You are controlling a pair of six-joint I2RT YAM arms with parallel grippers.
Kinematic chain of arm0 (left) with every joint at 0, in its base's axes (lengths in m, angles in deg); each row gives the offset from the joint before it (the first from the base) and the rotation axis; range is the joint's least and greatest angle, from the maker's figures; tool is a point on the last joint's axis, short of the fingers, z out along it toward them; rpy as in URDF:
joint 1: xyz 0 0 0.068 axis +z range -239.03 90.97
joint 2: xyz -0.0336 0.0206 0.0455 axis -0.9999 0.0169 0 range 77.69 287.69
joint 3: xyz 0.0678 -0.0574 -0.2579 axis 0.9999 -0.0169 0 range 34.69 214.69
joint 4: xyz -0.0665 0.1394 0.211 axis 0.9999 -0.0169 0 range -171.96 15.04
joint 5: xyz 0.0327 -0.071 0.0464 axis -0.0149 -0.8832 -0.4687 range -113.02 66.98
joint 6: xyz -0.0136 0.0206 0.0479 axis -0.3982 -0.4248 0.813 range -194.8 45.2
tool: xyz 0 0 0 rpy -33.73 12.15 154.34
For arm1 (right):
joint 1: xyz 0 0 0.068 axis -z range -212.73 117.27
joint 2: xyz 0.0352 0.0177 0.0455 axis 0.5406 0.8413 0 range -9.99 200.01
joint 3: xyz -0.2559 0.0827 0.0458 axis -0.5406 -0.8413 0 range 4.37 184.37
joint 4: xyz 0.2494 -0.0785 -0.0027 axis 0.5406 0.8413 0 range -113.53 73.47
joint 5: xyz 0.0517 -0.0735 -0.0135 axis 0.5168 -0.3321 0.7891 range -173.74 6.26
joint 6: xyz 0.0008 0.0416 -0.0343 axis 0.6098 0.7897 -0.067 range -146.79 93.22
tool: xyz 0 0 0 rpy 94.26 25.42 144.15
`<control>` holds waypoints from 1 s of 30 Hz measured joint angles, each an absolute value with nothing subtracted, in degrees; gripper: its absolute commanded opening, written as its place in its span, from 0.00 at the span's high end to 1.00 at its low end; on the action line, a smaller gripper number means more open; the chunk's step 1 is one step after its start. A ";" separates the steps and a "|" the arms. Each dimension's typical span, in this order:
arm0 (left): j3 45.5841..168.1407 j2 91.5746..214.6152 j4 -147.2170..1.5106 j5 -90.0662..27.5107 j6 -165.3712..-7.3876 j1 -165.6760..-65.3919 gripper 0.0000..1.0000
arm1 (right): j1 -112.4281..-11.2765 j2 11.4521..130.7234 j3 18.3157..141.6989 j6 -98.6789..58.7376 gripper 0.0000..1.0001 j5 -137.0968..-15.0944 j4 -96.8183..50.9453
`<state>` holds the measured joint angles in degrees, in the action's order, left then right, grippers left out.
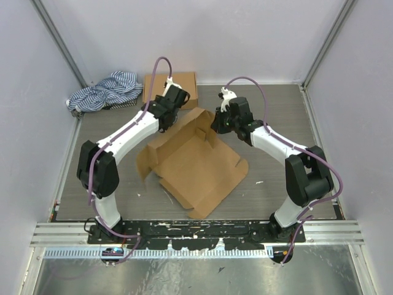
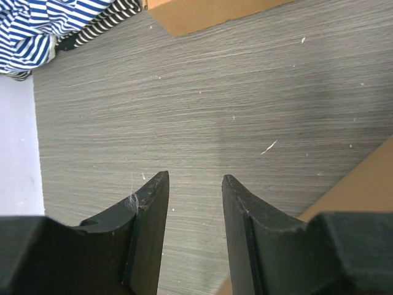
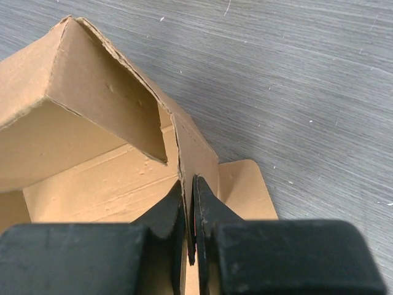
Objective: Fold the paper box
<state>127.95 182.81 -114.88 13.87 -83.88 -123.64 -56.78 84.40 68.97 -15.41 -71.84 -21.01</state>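
A raised wall of the box [image 1: 196, 166] was found pinched in the right gripper [image 3: 189, 185]; the left gripper [image 2: 195, 178], part open and empty, was noted just left of it.

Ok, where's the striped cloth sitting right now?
In the top view the striped cloth lies bunched in the far left corner of the table, just left of a separate brown cardboard piece by the back wall.
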 measured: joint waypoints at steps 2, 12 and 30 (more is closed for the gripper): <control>127.18 182.81 -114.70 15.64 -83.86 -124.41 0.53 | -56.93 84.37 69.08 -15.17 0.87 -71.81 -20.33; 128.08 185.65 -116.82 28.71 -83.42 -129.90 0.51 | -58.13 84.40 70.26 -14.51 0.90 -72.43 -16.83; 132.71 183.68 -122.55 26.22 -85.50 -130.40 0.52 | -58.81 84.11 72.03 -10.43 0.71 -76.93 -12.26</control>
<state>132.71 183.68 -122.55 26.22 -85.50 -130.40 -58.81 84.11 72.03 -10.43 -76.93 -12.26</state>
